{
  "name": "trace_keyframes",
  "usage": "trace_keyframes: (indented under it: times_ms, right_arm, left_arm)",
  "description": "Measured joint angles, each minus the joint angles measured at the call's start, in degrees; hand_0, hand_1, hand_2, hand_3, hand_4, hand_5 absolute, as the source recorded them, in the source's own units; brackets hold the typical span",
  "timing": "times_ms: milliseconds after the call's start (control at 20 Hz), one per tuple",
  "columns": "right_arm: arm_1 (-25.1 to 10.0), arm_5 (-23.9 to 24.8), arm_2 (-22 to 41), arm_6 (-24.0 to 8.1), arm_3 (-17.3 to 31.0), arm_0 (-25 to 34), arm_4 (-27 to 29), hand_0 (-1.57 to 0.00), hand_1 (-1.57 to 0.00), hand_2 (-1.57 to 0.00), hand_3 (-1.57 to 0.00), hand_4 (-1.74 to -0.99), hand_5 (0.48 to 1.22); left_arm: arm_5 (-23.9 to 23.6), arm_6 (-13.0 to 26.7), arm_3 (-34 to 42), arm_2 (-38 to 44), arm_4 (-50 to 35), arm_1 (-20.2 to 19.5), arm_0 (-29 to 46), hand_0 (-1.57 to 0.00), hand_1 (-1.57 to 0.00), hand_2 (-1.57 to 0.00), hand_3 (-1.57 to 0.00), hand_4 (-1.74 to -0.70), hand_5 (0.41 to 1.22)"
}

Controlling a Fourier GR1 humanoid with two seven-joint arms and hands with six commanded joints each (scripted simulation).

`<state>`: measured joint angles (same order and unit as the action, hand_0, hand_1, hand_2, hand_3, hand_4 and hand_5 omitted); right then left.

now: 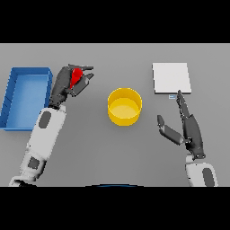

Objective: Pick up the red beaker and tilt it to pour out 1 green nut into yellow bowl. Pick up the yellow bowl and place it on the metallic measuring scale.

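Head view, left hand (pixel 67 85) clasping red beaker (pixel 77 76)

- You are looking at a bare lab-style test bench: a plain grey tabletop (pixel 112 152) fills the frame, with no walls, furniture or household clutter in view.
- At upper right sits a flat metallic measuring scale (pixel 171 77) with a small display at its front edge, weighing equipment.
- At far left lies a blue bin (pixel 13 99).
- At centre stands a yellow bowl (pixel 125 106).
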<state>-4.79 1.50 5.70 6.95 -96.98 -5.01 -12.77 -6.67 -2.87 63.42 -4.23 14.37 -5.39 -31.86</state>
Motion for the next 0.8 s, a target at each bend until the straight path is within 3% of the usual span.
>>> trace_keyframes:
  times_ms: [100, 350, 500, 700, 800]
  right_arm:
    - [0.4, -0.1, 1.3, -0.7, -1.3, -0.5, -1.1, 0.0, 0.0, 0.0, 0.0, -1.243, 0.694]
    - [0.2, 0.1, 1.1, -1.8, -2.0, -1.2, -1.2, 0.0, 0.0, 0.0, 0.0, -1.248, 0.711]
    - [0.2, 0.0, 1.3, -1.5, -1.7, -1.1, -1.4, 0.0, 0.0, 0.0, 0.0, -1.26, 0.719]
    - [0.2, -0.6, 0.8, -1.5, -2.3, -1.1, -0.1, 0.0, 0.0, 0.0, 0.0, -1.269, 0.722]
    - [0.8, -0.3, 1.4, -1.8, -2.3, -1.0, -0.7, 0.0, 0.0, 0.0, 0.0, -1.268, 0.72]
  left_arm:
    - [2.0, 2.8, 0.4, -4.7, 4.2, -2.1, -1.9, -1.56, -1.56, -1.56, -1.56, -1.73, 1.119]
    - [3.3, 5.0, 1.6, -9.4, 6.8, -3.7, -2.1, -1.56, -1.56, -1.56, -1.56, -1.73, 1.112]
    - [4.2, 7.2, 1.0, -15.0, 13.4, -6.5, -5.6, -1.57, -1.57, -1.57, -1.57, -1.74, 1.123]
    - [6.3, 8.4, -2.8, -23.8, 23.8, -9.7, -11.9, -1.57, -1.57, -1.57, -1.57, -1.74, 1.166]
    - [7.2, 7.0, -5.0, -27.4, 27.1, -10.4, -14.3, -1.57, -1.57, -1.57, -1.57, -1.74, 1.186]
